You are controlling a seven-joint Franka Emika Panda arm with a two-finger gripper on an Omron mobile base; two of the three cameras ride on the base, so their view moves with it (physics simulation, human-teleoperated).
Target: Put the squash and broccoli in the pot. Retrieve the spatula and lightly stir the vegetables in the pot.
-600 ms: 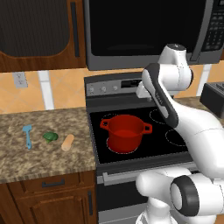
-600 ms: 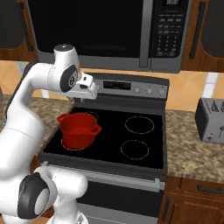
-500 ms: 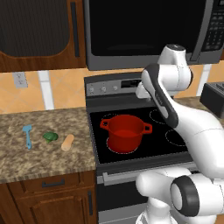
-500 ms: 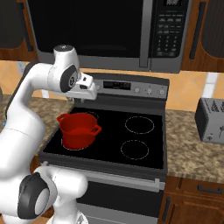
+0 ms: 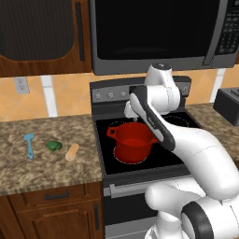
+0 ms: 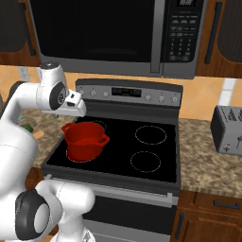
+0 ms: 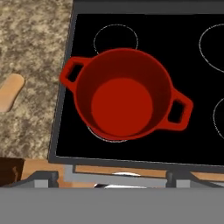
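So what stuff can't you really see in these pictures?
- Squash: in the hand view the left edge cuts part of it off.
- Broccoli and squash: in the right base view the robot's white arm hides most of both.
- Toaster: in the left base view the right edge cuts it off.
- Spatula: in the left base view it is too small to make out the head's shape.
- Stove: its knob markings are too small to read in the left base view.
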